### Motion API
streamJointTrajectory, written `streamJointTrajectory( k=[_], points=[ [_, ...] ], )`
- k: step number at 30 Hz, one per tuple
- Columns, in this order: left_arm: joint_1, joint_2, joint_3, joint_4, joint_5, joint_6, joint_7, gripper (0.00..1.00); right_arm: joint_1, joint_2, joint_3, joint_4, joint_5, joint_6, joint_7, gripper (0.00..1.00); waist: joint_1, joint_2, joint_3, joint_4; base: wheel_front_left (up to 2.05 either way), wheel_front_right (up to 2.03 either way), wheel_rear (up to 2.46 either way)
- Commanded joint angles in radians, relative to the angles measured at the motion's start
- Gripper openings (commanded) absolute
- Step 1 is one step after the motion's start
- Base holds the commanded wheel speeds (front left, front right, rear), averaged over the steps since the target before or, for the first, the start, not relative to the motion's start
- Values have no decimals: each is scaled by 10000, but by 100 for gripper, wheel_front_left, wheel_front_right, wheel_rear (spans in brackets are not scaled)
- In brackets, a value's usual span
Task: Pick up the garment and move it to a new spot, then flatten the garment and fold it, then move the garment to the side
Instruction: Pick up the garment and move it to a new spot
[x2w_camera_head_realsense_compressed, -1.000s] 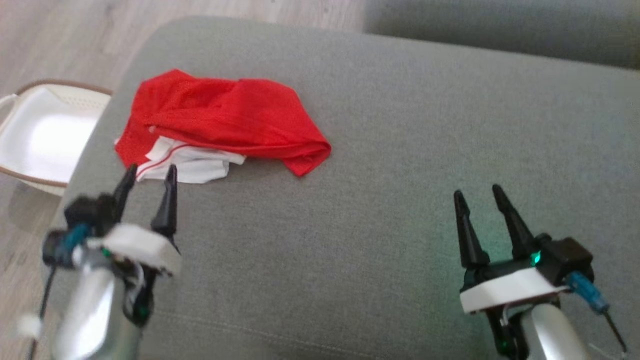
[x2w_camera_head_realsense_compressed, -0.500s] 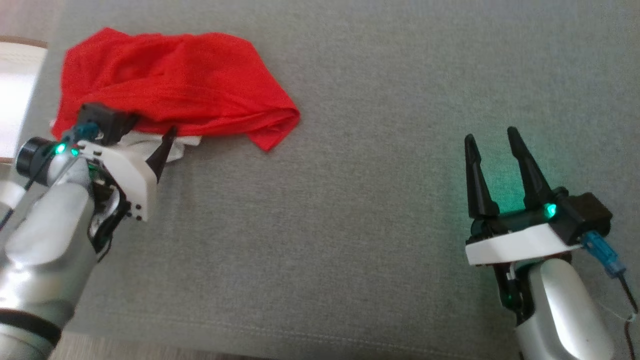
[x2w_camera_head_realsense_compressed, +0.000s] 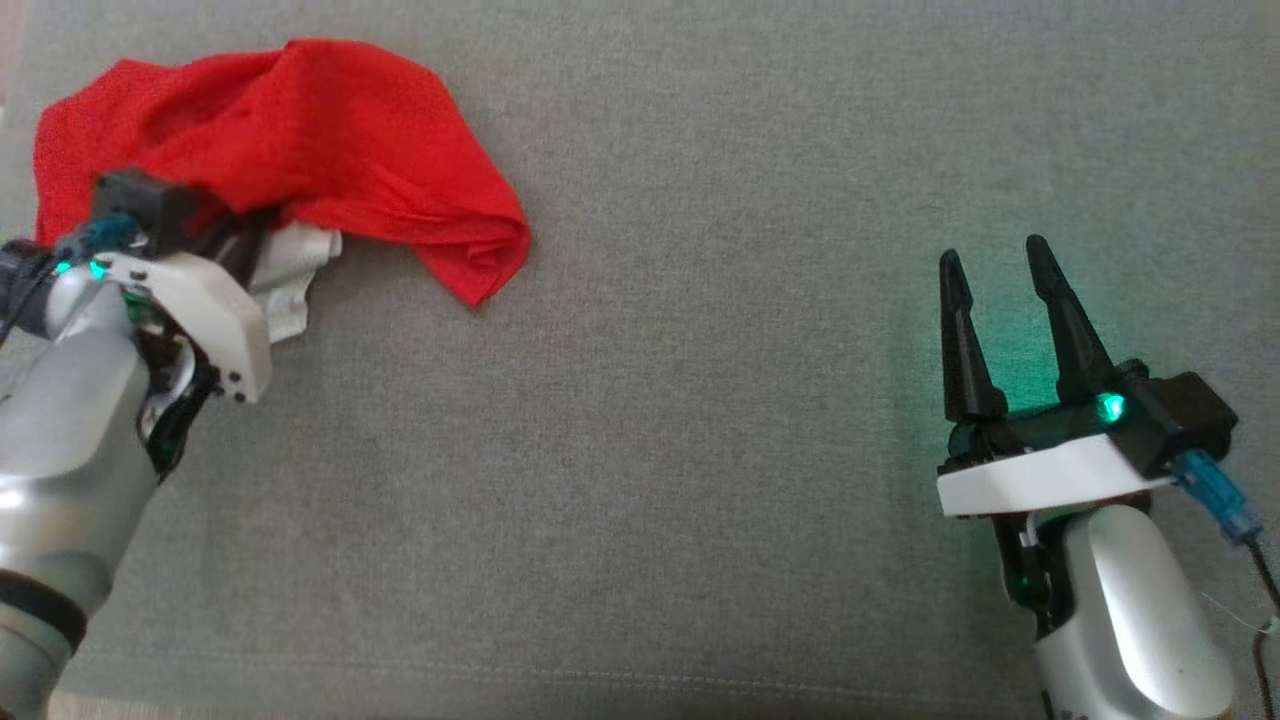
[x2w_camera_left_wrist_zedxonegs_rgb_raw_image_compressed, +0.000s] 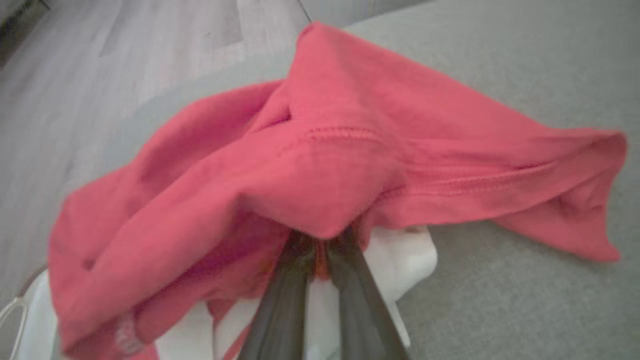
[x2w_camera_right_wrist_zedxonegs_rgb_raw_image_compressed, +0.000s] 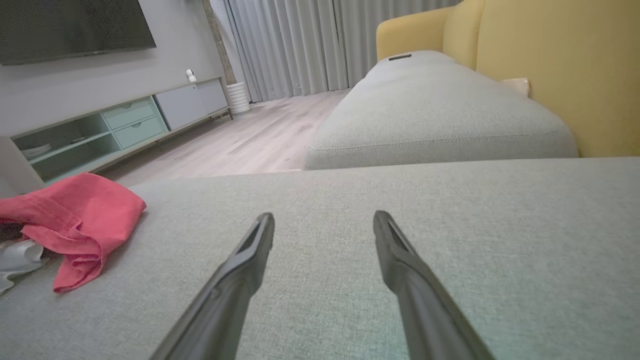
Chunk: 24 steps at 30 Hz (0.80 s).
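Left gripper (x2w_camera_left_wrist_zedxonegs_rgb_raw_image_compressed: 320, 252): clenched on a fold of the garment (x2w_camera_head_realsense_compressed: 330, 140), with a sliver of red cloth pinched between the two dark fingers (x2w_camera_left_wrist_zedxonegs_rgb_raw_image_compressed: 282, 310). The red fabric tents up over the fingertips and covers them (in the head view the wrist housing pokes in under the near-left edge of the cloth).

Garment: crumpled and red, with a white panel (x2w_camera_head_realsense_compressed: 290, 270) showing underneath, just beside the left gripper's fingers on their right. The long axis runs from the left gripper out to its right, across the grey cushion (x2w_camera_head_realsense_compressed: 720, 420). The far end narrows to a folded corner that points toward the right gripper's side and rests on the cushion. In the left wrist view a stitched hem runs along that same axis.

Right gripper (x2w_camera_head_realsense_compressed: 992, 250): released, fingers spread with nothing between them, over bare cushion. The garment lies well apart from it, off to its left.

Containers: a low cabinet (x2w_camera_right_wrist_zedxonegs_rgb_raw_image_compressed: 115, 125) stands ahead and left of the right gripper, across the wooden floor (x2w_camera_right_wrist_zedxonegs_rgb_raw_image_compressed: 260, 130). Its open shelves hold something pale, too small to tell. Its drawers are closed.

Ahead of the right gripper is a second grey cushion (x2w_camera_right_wrist_zedxonegs_rgb_raw_image_compressed: 440, 115), with a yellow backrest (x2w_camera_right_wrist_zedxonegs_rgb_raw_image_compressed: 550, 65) on its right.
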Motion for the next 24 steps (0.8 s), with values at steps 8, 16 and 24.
streamJointTrajectory(
  k=[8, 16, 24],
  points=[
    [-806, 497, 1556, -1772, 914, 713, -614, 0, 41, -10, 224, -183, 378, -7, -107, 100, 0, 0, -861, -63, 0, 0, 0],
    [516, 437, 3629, -5180, 2496, 1199, -618, 0, 287, -10, 308, -86, 612, -7, -107, 100, 0, 0, -1557, -177, 0, 0, 0],
    [1397, -16, 4221, -6434, 3292, 767, -619, 0, 429, -10, 398, -10, 803, -7, -107, 100, 0, 0, -2057, -389, 0, 0, 0]
  ],
)
